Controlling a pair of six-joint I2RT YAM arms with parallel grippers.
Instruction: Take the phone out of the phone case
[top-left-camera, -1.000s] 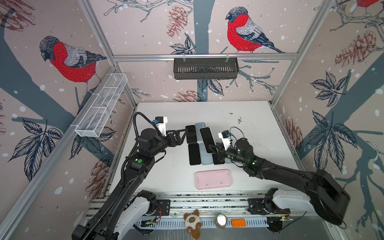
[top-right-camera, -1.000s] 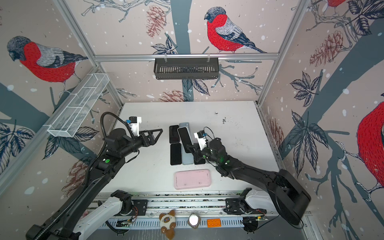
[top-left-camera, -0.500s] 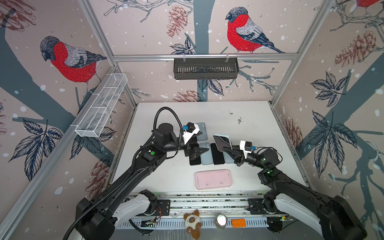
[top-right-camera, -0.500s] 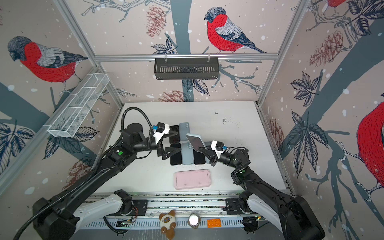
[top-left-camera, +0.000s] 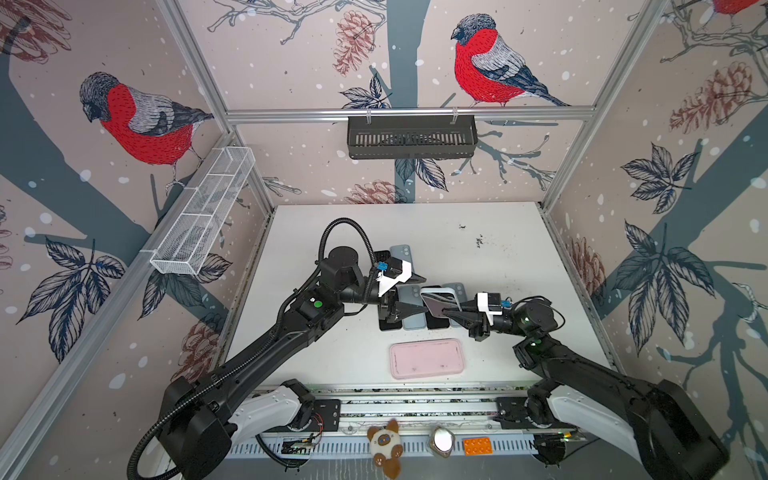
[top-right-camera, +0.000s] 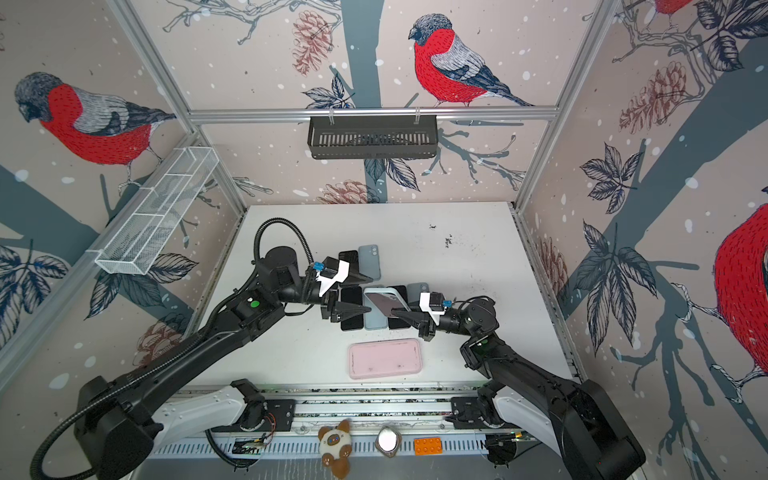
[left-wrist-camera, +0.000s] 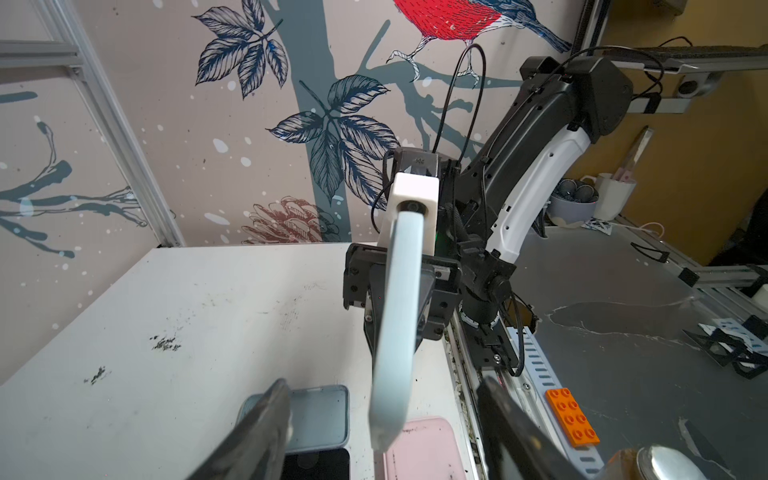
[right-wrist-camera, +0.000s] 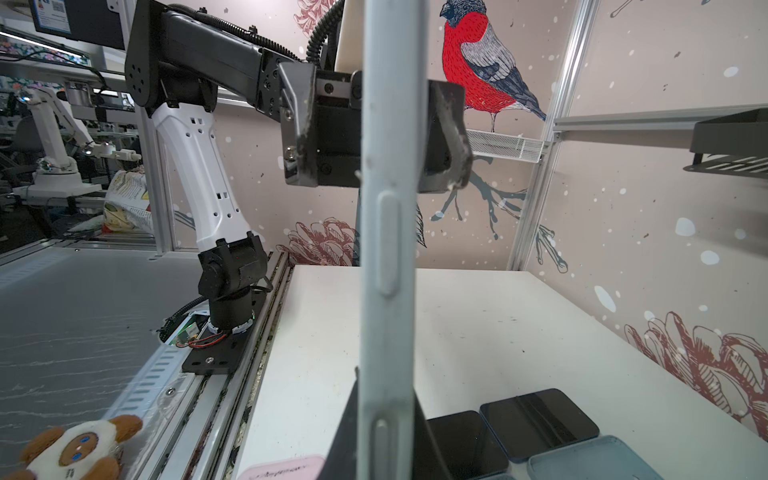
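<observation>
A phone in a pale blue phone case (top-left-camera: 437, 302) (top-right-camera: 384, 302) hangs above the row of phones, tilted, with my right gripper (top-left-camera: 446, 311) (top-right-camera: 395, 312) shut on its near end. The right wrist view shows the case (right-wrist-camera: 388, 249) edge-on between the right gripper's (right-wrist-camera: 386, 399) jaws. My left gripper (top-left-camera: 415, 293) (top-right-camera: 361, 294) stands open around the case's far end, one finger on each side. In the left wrist view a gap shows between the case (left-wrist-camera: 399, 324) and each finger of the left gripper (left-wrist-camera: 382, 386).
Black phones (top-left-camera: 390, 322) and a blue case (top-left-camera: 403, 254) lie on the white table (top-left-camera: 498, 266) under the grippers. A pink case (top-left-camera: 427, 358) lies nearer the front edge. A plush toy (top-left-camera: 384, 446) and an orange brick (top-left-camera: 478, 446) sit on the front rail.
My right gripper lifted the cased phone off the row and drew it to the right. My left arm swung in from the left, and its jaws narrowed around the phone's free end.
</observation>
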